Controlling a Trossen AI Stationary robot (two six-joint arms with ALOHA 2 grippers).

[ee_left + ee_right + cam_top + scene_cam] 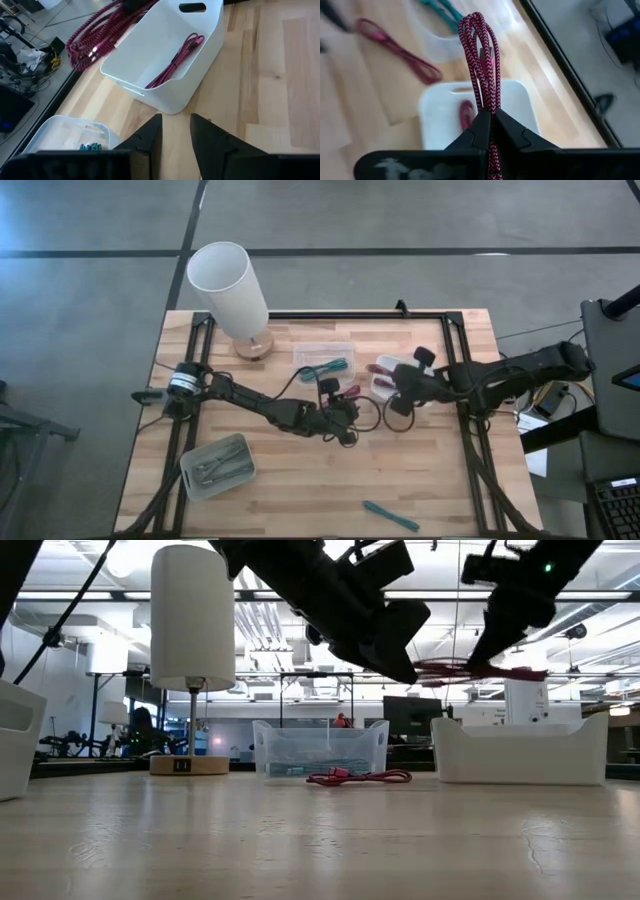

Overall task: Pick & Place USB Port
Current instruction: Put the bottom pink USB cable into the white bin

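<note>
Above the white plastic bin (165, 60), our right gripper (490, 125) clamps a braided red cable (482, 60); one cable already lies inside, another waits beside it, left gripper (175, 132) parted.

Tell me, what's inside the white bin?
One red braided cable lies inside the white bin. The right gripper holds another red cable bundle above it. In the right wrist view, the bin's near side is hidden by the gripper.
</note>
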